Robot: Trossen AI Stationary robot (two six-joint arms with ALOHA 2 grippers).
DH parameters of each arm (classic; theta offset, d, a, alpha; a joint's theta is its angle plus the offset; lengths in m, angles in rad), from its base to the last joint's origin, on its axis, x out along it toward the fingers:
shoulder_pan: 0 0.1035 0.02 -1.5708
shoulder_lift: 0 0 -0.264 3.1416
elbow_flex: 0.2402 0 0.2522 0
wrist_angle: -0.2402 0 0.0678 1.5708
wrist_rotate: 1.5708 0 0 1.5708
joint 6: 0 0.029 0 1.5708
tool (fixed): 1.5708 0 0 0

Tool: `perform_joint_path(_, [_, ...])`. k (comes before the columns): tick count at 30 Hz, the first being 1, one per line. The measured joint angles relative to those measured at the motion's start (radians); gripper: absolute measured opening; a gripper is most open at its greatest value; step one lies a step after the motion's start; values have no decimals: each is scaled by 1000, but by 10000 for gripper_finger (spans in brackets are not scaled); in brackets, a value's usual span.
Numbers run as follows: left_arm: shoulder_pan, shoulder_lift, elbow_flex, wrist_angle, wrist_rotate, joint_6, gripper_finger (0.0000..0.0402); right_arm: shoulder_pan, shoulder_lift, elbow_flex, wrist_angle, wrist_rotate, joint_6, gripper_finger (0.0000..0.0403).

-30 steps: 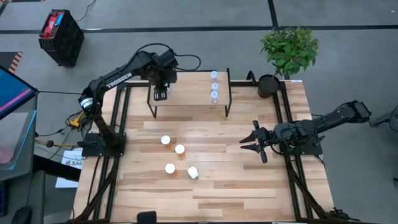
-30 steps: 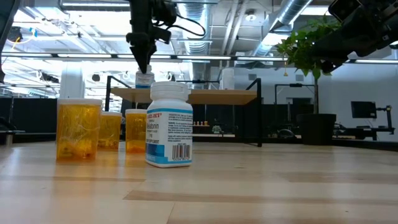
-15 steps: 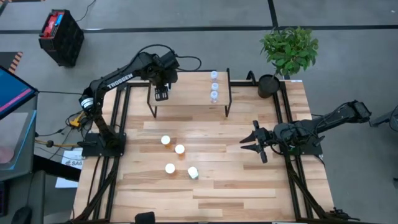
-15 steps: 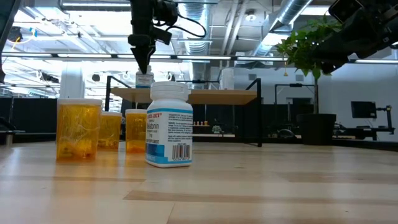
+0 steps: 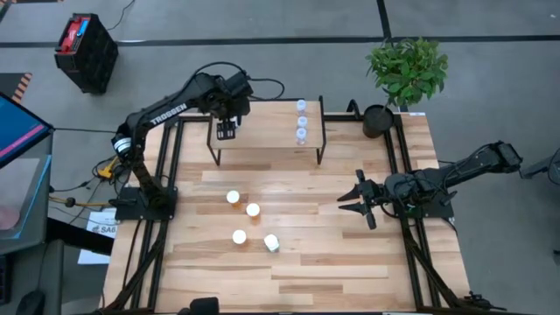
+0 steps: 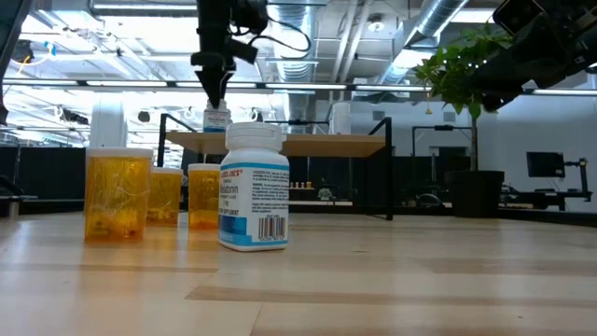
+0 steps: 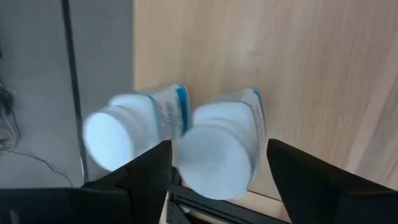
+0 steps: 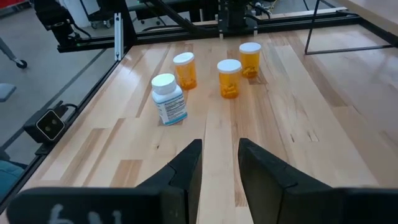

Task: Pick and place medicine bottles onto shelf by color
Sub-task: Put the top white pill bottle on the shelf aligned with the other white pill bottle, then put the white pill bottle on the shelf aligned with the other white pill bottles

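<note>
High view: left gripper (image 5: 226,131) over shelf (image 5: 262,131) left edge; right gripper (image 5: 360,203) partly open, idle near table's right edge. Left wrist view: fingers now parted around white bottle (image 7: 221,146), released beside another (image 7: 134,127). One white, three orange remain.

Surroundings of the workstation, seen from above.
A potted plant (image 5: 405,72) stands at the upper right corner of the wood-plank tabletop (image 5: 332,262); a black crate (image 5: 86,51) with red contents sits on the grey floor, upper left; a monitor (image 5: 16,131) shows at the left edge.
</note>
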Motion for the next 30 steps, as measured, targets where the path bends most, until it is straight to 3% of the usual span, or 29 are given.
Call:
perform_joint_path(9, [-95,0,196,-60,2,-71,254,0,0,0,-2,0,0,127])
perform_joint_path(11, [-137,-2,234,-82,90,-192,254,0,0,0,-2,0,1,127])
perform_joint_path(15, [-247,-1,250,-124,373,-361,254,0,0,0,-2,0,2,127])
perform_joint_path(18, [-362,3,243,-134,453,-421,254,0,0,0,-2,0,2,127])
perform_joint_path(20, [-445,7,219,-132,437,-452,254,0,0,0,-2,0,2,127])
perform_joint_path(26, [-706,9,81,-29,188,-382,254,0,0,0,-2,0,10,127])
perform_joint_path(30, [-845,7,-28,188,99,-301,254,0,0,0,-2,0,11,127])
